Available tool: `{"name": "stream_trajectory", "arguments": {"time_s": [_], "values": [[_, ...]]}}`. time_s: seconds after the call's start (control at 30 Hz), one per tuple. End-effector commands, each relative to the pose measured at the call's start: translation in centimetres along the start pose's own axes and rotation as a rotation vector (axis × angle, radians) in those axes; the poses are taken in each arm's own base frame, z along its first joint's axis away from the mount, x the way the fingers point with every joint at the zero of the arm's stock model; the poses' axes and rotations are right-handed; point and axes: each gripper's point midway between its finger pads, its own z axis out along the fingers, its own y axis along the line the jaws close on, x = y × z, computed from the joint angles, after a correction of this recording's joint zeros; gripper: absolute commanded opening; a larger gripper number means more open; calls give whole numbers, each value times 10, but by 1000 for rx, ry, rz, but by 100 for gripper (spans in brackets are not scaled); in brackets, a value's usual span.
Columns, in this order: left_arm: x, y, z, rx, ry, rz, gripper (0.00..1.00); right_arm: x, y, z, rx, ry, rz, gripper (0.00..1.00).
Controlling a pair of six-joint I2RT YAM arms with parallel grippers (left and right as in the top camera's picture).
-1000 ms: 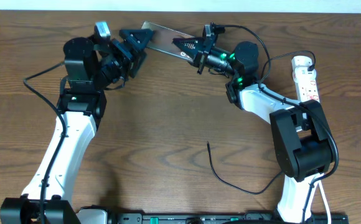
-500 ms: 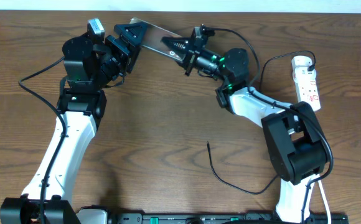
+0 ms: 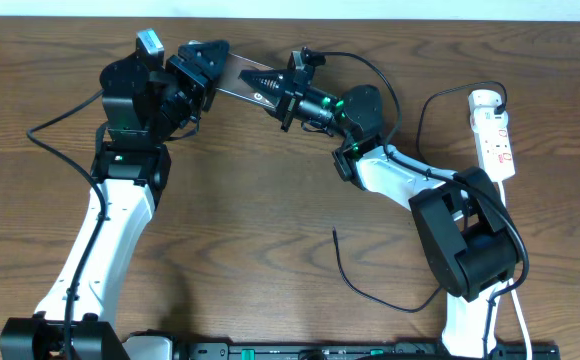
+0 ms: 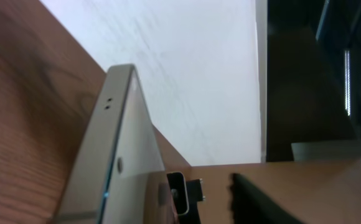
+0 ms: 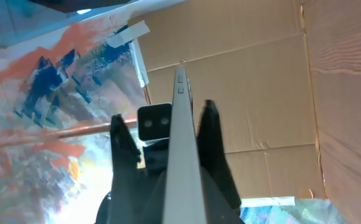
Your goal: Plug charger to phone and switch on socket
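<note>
The phone (image 3: 232, 76) is held off the table at the back, a bronze slab seen edge-on in both wrist views (image 4: 115, 155) (image 5: 183, 143). My right gripper (image 3: 255, 80) is shut on its right end, one black finger (image 5: 123, 149) on each face. The left gripper (image 3: 208, 62) straddles the phone's left end; in its wrist view one finger (image 4: 252, 199) stands apart from the phone's face, so the jaws are open. The charger cable (image 3: 370, 288) lies loose on the table, its plug tip (image 3: 335, 233) pointing away from me. The socket (image 3: 496, 135) lies at the far right with a white adapter (image 3: 483, 99) at its far end.
The socket's white cord (image 3: 522, 315) runs down the right edge. Black arm cables (image 3: 55, 125) (image 3: 422, 105) loop beside the left arm and above the right arm. Both arm bases stand at the table's front edge.
The right arm has carried the phone leftward and slightly toward the front edge. The left gripper has shifted with it, and its jaws have narrowed around the phone's left end.
</note>
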Motion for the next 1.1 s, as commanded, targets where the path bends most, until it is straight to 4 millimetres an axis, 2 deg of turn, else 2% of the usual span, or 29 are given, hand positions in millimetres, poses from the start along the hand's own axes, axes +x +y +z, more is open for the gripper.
{"name": "stream_trajectory", "arguments": {"time_s": [0.0,0.33,0.63,1.07], "values": [[-4,-11,-2,21,-19,24,47,10,9,7,-23,22,-30,1],[-7,-4,-1,-6,-37,27,42,27,2,16,-13,60,-21,1],[-7,9,6,-32,-29,12,24,36,0,18,-5,91,-21,1],[-8,14,9,-43,-32,8,23,52,-5,27,-7,122,-18,1]]}}
